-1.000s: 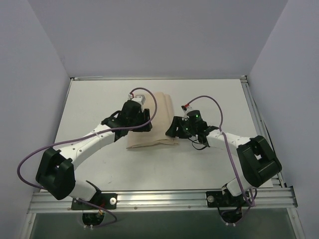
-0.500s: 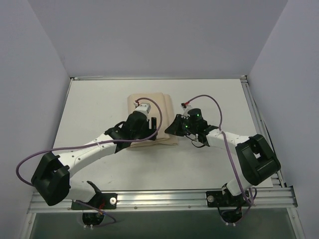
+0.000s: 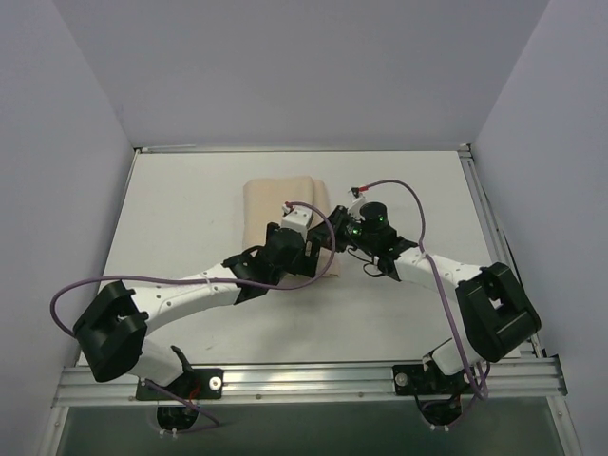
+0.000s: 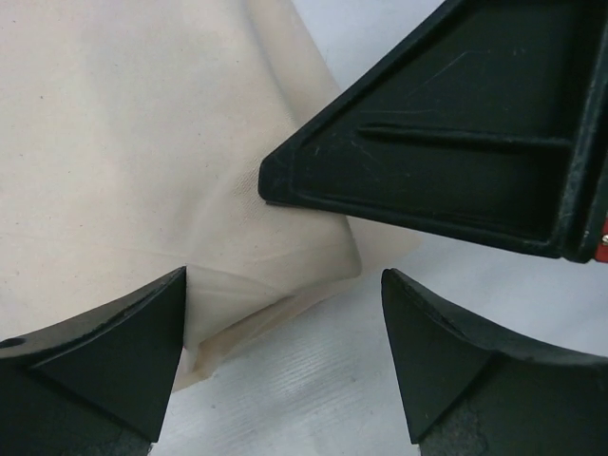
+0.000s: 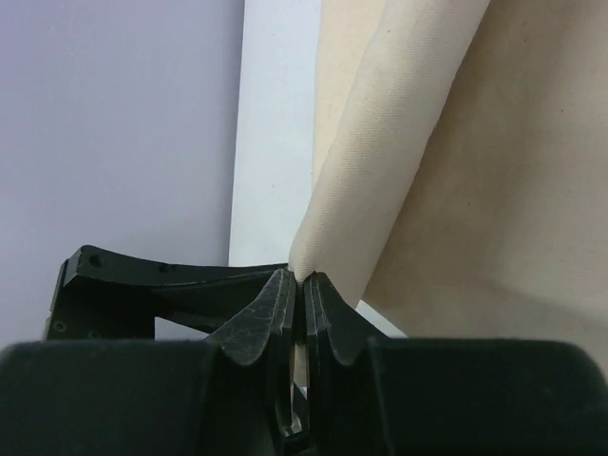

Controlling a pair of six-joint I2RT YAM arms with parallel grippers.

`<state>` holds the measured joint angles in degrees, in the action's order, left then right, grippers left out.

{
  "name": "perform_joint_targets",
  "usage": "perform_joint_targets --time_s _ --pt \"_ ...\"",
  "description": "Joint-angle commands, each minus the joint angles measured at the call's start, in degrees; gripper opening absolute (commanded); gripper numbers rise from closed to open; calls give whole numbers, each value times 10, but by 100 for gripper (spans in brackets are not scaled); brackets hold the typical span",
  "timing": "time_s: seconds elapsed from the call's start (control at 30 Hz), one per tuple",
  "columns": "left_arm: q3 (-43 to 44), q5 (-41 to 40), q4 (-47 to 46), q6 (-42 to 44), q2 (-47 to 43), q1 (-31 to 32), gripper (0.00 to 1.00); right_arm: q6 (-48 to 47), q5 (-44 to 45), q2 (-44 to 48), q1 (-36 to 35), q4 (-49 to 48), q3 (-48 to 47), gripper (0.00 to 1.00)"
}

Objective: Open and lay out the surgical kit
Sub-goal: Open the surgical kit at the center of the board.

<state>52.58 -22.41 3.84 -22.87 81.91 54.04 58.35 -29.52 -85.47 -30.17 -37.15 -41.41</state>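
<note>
Our right gripper (image 5: 301, 280) is pressed together on a thin fold of the cloth wrap (image 5: 446, 142), and in the right wrist view the beige fabric rises from between its two fingertips as a soft ridge. Our left gripper (image 4: 283, 285) hangs just beside it, fingers spread wide and the lifted edge of the wrap between them. Between those spread fingers the left wrist view shows a folded corner of the wrap, layered and slightly puffed, held up off the table by the right gripper. A black finger of the right gripper crosses the upper right of that view, and its tip holds the cloth. From above, both arms reach in from their bases at the near edge of the table (image 3: 171, 218) and meet at the near right corner of the wrap (image 3: 275, 199), the left gripper (image 3: 318, 249) coming from the left and the right gripper (image 3: 334, 231) from the right, with purple cables (image 3: 399, 190) looping over each wrist. The wrap lies folded shut as a tan rectangle a little left of the table's middle. Its left side and far end are flat on the surface, and it stretches away from the grippers toward the back. Beyond it we see bare white tabletop up to the far edge, and then the pale lilac wall (image 3: 304, 66) that closes the space behind and at both sides.
</note>
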Motion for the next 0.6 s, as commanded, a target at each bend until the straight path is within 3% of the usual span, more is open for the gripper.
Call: perform_joint_targets --time_s 0.0,0.07,0.13,0.17,0.2,0.27,0.3,0.4,0.57 --pt "38 -52 -12 10 16 5 88 42 -6 27 -10 -41 -31 0" --pt "67 -92 22 -7 35 4 85 39 -3 29 -20 -34 -38 0" --pt "92 -119 75 -37 45 2 71 34 -1 32 -23 -29 -39 0" --pt "93 -144 85 -47 41 1 41 24 -2 35 -23 -28 -39 2" --pt "88 -150 92 -65 34 -2 25 10 7 39 -23 -15 -45 24" --pt "62 -155 95 -80 -4 -21 2 -63 41 50 -19 65 -60 45" --pt "52 -155 106 -95 -22 -30 2 -92 52 52 -18 93 -84 56" --pt "9 -144 137 -121 -118 -82 2 -175 105 56 -20 212 -136 67" --pt "-19 -128 217 -147 -222 -205 2 -241 135 55 -30 265 -169 68"
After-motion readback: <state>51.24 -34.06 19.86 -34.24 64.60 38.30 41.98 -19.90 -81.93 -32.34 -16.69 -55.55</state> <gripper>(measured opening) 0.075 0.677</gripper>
